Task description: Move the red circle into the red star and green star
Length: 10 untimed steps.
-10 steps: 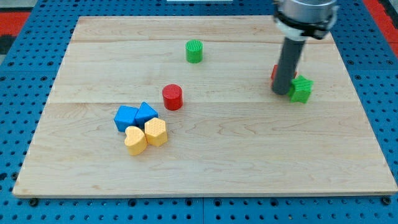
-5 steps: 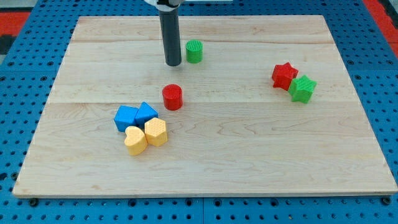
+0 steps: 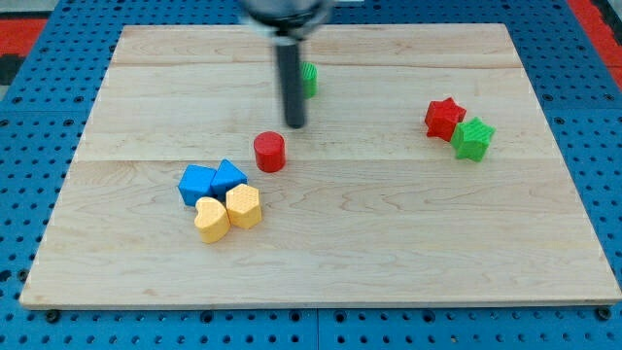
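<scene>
The red circle [image 3: 270, 153] stands on the wooden board left of centre. My tip [image 3: 295, 124] is just above and right of it, a small gap apart. The rod partly covers the green circle [image 3: 309, 78] behind it. The red star [image 3: 444, 118] and the green star [image 3: 473, 138] touch each other at the view's right, far from my tip.
Two blue blocks [image 3: 211, 182] and two yellow blocks [image 3: 228, 213], one a heart, cluster at the lower left of the red circle. The wooden board [image 3: 389, 243] lies on a blue pegboard surface.
The rod swept from the two stars at the right over to the left by the green circle, then moved down and right to just beside the red circle. No block has moved.
</scene>
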Tool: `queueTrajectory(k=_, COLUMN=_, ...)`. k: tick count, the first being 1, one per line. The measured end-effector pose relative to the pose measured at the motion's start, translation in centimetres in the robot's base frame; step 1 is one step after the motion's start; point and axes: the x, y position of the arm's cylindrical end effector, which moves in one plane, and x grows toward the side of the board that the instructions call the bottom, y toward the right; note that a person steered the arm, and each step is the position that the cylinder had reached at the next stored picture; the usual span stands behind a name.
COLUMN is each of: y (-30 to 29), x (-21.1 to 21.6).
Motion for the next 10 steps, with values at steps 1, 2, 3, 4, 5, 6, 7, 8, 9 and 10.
queueTrajectory(k=1, y=-5.5, x=-2.1)
queueTrajectory(k=2, y=-13.2, x=2.3)
queueTrajectory(k=3, y=-12.1, x=6.9)
queueTrajectory(k=4, y=-3.0, x=5.4)
queueTrajectory(k=5, y=6.0, x=2.3)
queueTrajectory(k=6, y=7.8, x=4.1)
queueTrajectory(k=7, y=1.3, x=6.5)
queueTrajectory(k=8, y=5.8, x=6.6)
queueTrajectory(k=9, y=8.0, x=5.3)
queueTrajectory(k=10, y=4.7, x=6.0)
